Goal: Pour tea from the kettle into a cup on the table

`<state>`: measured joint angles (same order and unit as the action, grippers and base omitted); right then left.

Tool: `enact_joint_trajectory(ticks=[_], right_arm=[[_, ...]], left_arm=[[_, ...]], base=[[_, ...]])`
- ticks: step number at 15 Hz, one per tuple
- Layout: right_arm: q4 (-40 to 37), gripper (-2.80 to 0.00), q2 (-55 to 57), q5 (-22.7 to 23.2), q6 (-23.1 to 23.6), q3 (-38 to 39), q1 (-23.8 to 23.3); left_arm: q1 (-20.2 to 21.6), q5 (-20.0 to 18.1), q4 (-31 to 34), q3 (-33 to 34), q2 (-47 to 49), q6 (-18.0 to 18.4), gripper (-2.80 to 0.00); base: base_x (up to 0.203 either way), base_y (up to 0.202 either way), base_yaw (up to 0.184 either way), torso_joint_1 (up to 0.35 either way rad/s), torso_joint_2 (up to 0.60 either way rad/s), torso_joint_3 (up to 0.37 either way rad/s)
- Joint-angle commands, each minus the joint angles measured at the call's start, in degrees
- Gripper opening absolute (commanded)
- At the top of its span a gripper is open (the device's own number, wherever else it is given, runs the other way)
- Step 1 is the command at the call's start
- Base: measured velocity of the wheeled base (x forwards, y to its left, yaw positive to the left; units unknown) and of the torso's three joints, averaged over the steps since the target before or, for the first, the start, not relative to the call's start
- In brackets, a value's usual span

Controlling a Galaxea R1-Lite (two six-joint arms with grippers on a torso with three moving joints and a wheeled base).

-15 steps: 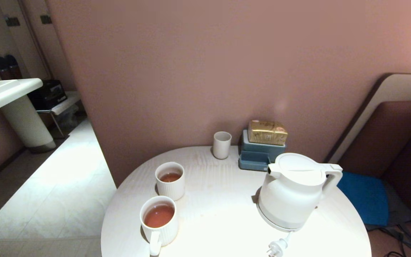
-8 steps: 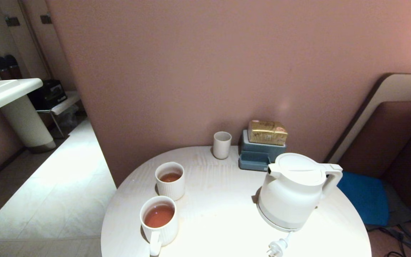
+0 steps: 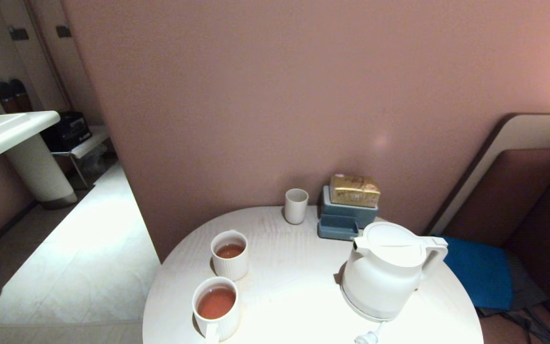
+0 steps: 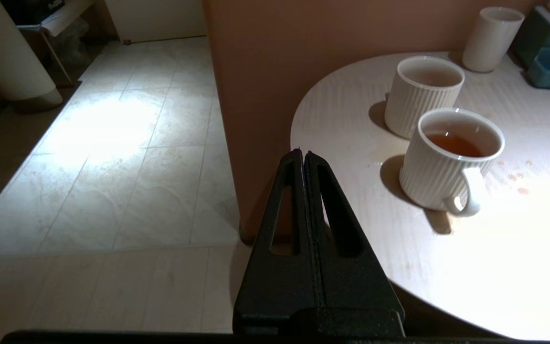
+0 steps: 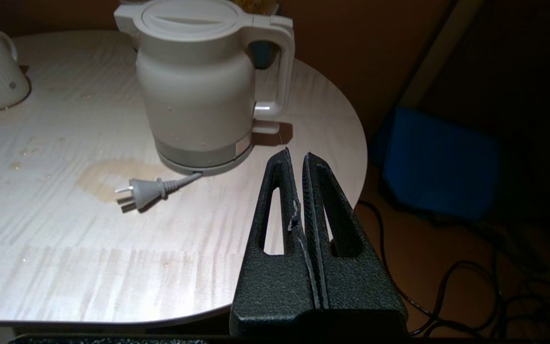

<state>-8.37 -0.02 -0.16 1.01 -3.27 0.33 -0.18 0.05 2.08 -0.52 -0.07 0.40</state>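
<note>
Kettle is what I see first: it stands upright on its round base on the right part of the worktop, lid flat and closed, spout facing left toward the cups and loop handle toward the blue cushion beyond the edge. The base's grey plug lies loose on the wood near a pale wet patch, unplugged.

On the left side of the worktop I have two ribbed white cups. The nearer mug holds reddish tea and has its handle turned toward me; the farther ribbed cup just behind it also holds tea, at a lower level. The two stand close together but apart. A small plain cup sits at the back by the pink wall, just beside a blue box with a gold packet on top.

Neither arm shows in my head view. From the left wrist camera, my left hand has its fingers pressed together with nothing between them, hanging off the worktop's left edge over the tiled floor, near the mug. My right hand is likewise pressed together and empty, sitting near the worktop's right edge, close to the kettle's handle but clear of it.
</note>
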Motion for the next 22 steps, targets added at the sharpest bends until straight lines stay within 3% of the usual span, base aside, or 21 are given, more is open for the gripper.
enact_joint_trajectory(ticks=[1,5,22], right_arm=[[-0.06,-2.80,0.02,-0.02,0.04,0.02,0.02],[-0.02,-2.80,0.02,-0.02,-0.05,0.02,0.02],[-0.06,-2.80,0.02,-0.11,0.04,0.10,0.02]], left_arm=[[0.01,0.04,-0.02,0.00,0.07,0.04,-2.80],[0.01,0.04,-0.04,0.00,0.07,0.01,-2.80],[0.01,0.04,0.02,0.00,0.07,0.04,-2.80]], base=[[0.000,0.000,0.000,0.313,-0.61,-0.302],[0.000,0.000,0.000,0.190,-0.36,-0.178],[0.000,0.000,0.000,0.002,0.00,-0.002]])
